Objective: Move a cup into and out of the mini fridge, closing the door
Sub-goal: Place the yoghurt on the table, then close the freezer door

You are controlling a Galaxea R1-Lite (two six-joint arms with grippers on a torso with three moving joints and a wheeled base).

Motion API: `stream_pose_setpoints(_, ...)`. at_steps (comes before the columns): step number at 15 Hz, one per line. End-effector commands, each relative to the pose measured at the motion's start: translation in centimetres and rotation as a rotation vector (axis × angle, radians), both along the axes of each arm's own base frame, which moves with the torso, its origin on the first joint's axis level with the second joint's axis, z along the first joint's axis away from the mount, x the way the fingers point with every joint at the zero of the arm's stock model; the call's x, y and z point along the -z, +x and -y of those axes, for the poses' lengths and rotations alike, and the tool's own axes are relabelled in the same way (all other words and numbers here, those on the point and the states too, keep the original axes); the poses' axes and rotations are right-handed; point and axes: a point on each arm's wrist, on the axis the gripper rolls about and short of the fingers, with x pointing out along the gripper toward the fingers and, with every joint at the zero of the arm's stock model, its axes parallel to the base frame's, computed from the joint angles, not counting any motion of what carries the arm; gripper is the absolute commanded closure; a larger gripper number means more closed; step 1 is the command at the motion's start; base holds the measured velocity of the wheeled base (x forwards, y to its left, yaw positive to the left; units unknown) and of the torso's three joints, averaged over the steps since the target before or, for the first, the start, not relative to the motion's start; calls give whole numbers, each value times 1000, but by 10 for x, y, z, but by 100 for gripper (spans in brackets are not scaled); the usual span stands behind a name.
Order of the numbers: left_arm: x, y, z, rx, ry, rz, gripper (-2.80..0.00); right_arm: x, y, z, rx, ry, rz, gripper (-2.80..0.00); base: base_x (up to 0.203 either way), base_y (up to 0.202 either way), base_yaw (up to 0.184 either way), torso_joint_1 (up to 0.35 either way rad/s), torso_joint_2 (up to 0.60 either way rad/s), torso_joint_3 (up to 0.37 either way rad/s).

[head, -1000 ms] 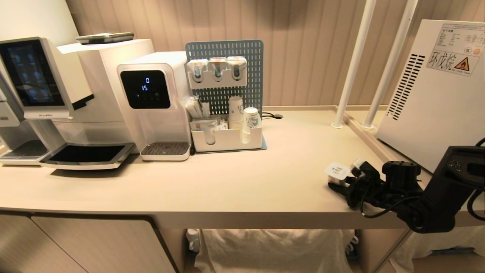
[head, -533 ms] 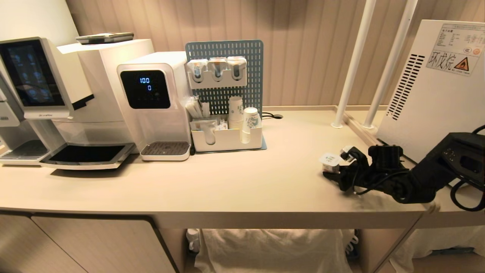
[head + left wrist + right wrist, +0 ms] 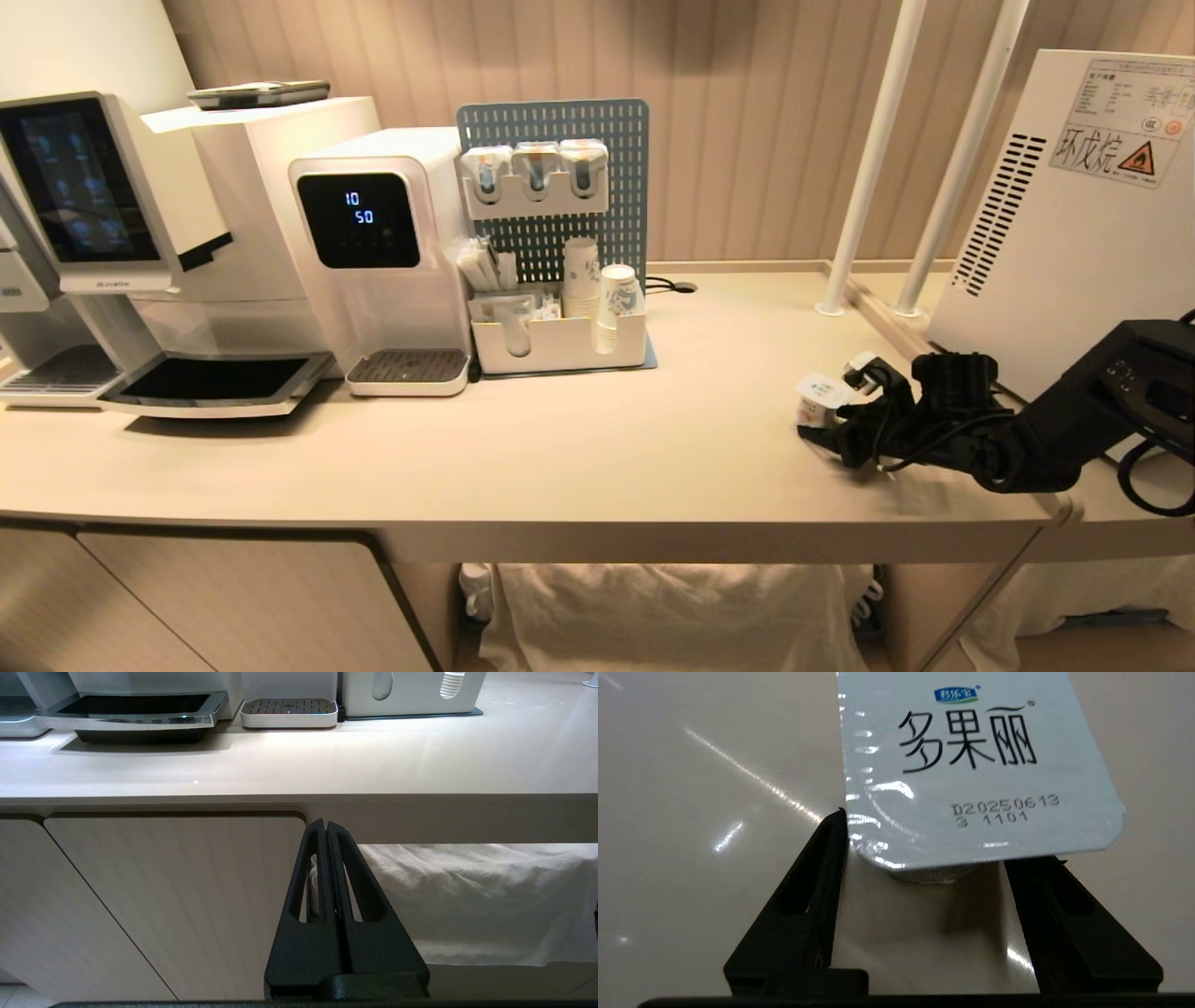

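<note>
White foil-lidded cup (image 3: pixel 822 399) sits on the beige desk (image 3: pixel 560 448), right side, near the mini fridge (image 3: pixel 1074 233). Right gripper (image 3: pixel 845 420) brackets it. Left wrist view: left gripper (image 3: pixel 325 830) parked below the desk edge, jaws shut, empty. Right wrist view: jaws spread either side of cup (image 3: pixel 971 765), apparently not clamping. Risk: glossy desk, light cup; a jaw dragging on retreat tips it.

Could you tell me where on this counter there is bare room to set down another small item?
The widest bare patch runs from the organizer tray to the cup, along the counter front edge. The left end is crowded with machines. The right end is tight: the right gripper stands open around the cup beside the fridge.
</note>
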Motion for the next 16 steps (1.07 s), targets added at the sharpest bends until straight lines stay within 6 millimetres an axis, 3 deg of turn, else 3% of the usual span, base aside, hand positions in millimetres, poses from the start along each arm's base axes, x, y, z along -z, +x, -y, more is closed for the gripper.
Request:
stream_pose_setpoints(1, 0, 0, 0, 1, 0, 1, 0, -21, -15, 6, 7, 2, 21, -280, 0, 0, 0, 0, 0, 0)
stream_pose_setpoints(3, 0, 0, 0, 1, 0, 1, 0, -47, -40, 14, 4, 21, 39, -280, 0, 0, 0, 0, 0, 0)
stream_pose_setpoints(6, 0, 0, 0, -1, -2, -1, 0, -106, -98, 27, 21, 36, 136, -280, 0, 0, 0, 0, 0, 0)
stream_pose_setpoints(7, 0, 0, 0, 1, -2, 1, 0, -125, -122, 31, 36, 33, 181, 0, 0, 0, 0, 0, 0, 0)
stream_pose_setpoints(10, 0, 0, 0, 0, -2, -1, 0, -180, -207, 34, 96, 36, 346, 0, 0, 0, 0, 0, 0, 0)
stream_pose_setpoints(13, 0, 0, 0, -1, -5, -1, 0, -224, -306, 13, 83, 92, 481, 0, 0, 0, 0, 0, 0, 0)
stream_pose_setpoints(16, 0, 0, 0, -1, -5, -1, 0, -227, -410, -19, 23, 229, 280, 0, 0, 0, 0, 0, 0, 0)
